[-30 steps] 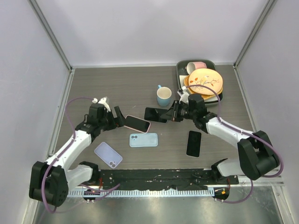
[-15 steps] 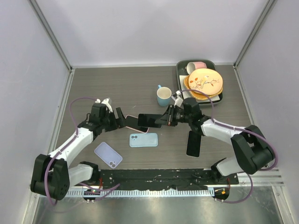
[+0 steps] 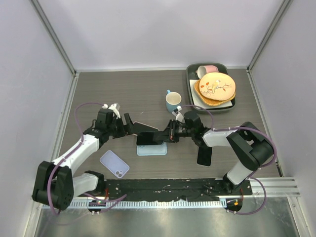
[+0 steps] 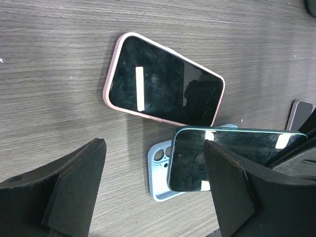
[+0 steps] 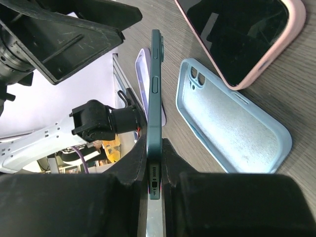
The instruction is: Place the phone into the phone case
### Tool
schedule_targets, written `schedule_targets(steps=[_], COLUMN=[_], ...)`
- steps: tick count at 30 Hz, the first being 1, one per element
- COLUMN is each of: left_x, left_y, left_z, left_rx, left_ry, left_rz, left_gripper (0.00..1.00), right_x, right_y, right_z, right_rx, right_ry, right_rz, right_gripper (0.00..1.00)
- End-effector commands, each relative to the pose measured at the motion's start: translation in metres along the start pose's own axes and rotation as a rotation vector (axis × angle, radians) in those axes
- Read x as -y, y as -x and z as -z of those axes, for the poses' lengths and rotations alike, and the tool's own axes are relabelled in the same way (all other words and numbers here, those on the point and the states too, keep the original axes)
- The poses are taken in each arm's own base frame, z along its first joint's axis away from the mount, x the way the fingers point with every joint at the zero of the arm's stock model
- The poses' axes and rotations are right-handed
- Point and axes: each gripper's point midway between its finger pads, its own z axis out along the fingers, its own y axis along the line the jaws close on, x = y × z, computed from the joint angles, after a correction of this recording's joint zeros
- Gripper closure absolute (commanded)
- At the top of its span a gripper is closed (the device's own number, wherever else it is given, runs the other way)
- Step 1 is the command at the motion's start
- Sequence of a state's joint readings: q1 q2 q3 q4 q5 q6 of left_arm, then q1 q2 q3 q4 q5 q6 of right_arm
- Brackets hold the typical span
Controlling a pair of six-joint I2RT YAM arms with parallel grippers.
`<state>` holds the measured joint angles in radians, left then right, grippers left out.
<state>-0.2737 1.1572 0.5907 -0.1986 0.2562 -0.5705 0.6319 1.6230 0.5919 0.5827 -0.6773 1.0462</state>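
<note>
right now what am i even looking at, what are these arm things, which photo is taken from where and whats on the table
These are two robot arms bolted at the table's near edge, each ending in a two-finger gripper. The wide picture looks down from above and behind them. The other two come from a camera on each wrist.

The right gripper is shut on a dark green phone, held nearly flat just over an empty light blue case. The left gripper is open and holds nothing. It sits near a phone in a pink case.

Also on the table are a lilac case or phone, a black phone, a blue mug and a tray of plates.
</note>
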Motion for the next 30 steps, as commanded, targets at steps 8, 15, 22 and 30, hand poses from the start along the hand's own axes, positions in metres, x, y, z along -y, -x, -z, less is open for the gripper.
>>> schedule_targets(steps=[8,15,22,30], left_x=[0.009,0.013,0.010,0.006], left_y=[0.006,0.004,-0.014,-0.047], left_z=[-0.006,-0.009,-0.013,-0.016], left_rx=[0.012,-0.001,-0.038,-0.084], left_ry=[-0.041,-0.046,-0.025,0.016], left_rz=[-0.011,-0.019,-0.015,-0.013], left_gripper=[0.18,0.19,0.21,0.24], right_x=[0.016,0.031,0.034,0.033], right_y=[-0.014,-0.026,-0.036,-0.053], right_z=[0.005,0.005,0.009,0.008], right_rx=[-0.057,-0.092,-0.104,-0.136], right_ry=[-0.074,-0.095,-0.090,-0.077], right_rz=[0.004,-0.037,-0.050,-0.055], right_gripper=[0.99,0.99,0.99,0.99])
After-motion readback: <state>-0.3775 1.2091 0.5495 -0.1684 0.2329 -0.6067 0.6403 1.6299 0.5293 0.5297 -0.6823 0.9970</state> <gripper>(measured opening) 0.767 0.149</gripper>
